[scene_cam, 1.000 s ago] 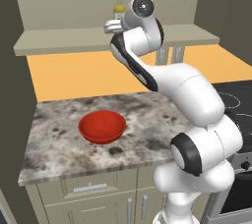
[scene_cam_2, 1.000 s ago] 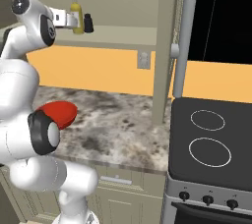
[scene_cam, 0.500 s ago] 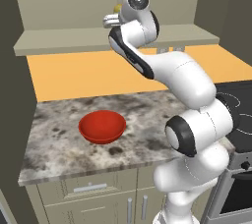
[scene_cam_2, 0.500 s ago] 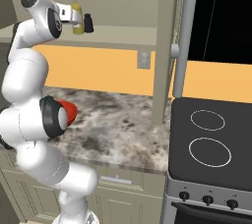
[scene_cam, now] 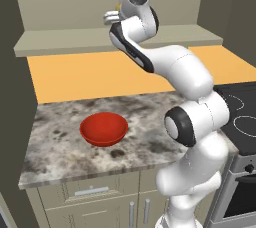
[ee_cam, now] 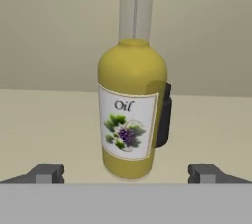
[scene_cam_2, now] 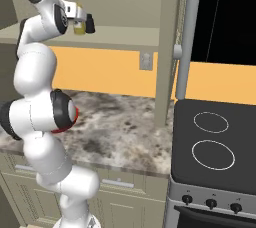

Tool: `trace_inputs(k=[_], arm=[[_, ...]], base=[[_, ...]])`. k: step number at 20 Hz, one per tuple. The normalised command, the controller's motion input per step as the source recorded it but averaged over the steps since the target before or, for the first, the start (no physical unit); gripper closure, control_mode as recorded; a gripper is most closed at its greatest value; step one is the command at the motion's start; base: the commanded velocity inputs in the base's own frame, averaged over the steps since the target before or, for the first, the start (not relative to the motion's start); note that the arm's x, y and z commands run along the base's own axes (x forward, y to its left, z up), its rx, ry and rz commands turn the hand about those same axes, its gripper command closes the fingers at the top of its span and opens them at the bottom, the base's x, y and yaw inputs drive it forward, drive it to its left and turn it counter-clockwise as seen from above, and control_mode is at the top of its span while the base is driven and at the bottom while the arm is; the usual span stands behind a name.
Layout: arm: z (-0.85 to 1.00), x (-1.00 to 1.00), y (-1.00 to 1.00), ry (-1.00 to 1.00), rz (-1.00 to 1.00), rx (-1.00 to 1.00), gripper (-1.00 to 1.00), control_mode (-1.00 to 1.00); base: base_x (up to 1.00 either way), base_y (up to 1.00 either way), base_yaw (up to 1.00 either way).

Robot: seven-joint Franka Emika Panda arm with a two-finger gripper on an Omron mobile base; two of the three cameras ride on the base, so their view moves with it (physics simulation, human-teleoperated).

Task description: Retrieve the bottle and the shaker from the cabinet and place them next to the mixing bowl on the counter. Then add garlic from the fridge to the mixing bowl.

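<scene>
Here, gripper [ee_cam: 126,173] spread wide, holding nothing, level with the upright bottle [ee_cam: 130,120] on the cabinet [scene_cam: 100,39] shelf, shaker [ee_cam: 163,115] just behind, red bowl [scene_cam: 104,129] on the counter [scene_cam: 60,142].

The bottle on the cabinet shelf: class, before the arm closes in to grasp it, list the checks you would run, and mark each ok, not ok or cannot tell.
1. Gripper open wide enough for the bottle: ok, fingertips stand apart on either side of it.
2. Bottle centred between the fingertips: ok in the hand view.
3. Bottle upright on the cabinet shelf: ok.
4. Shaker clear of the fingers' path: cannot tell; it stands close behind the bottle on one side.
5. Fingers far enough forward to grip: not ok, the bottle stands beyond the tips.
6. Free counter beside the mixing bowl: ok.
</scene>
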Motion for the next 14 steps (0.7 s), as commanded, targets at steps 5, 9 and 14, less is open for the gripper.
trace_inputs(k=[5,9,14], arm=[[0.0,0.31,0.0,0.0,0.0,0.02,-1.0,-1.0],[0.0,0.22,0.0,0.0,0.0,0.0,-1.0,-1.0],[-0.03,0.14,0.0,0.02,0.0,0.0,-1.0,-1.0]], base=[[0.0,0.0,0.0],[0.0,0.0,0.0],[0.0,0.0,0.0]])
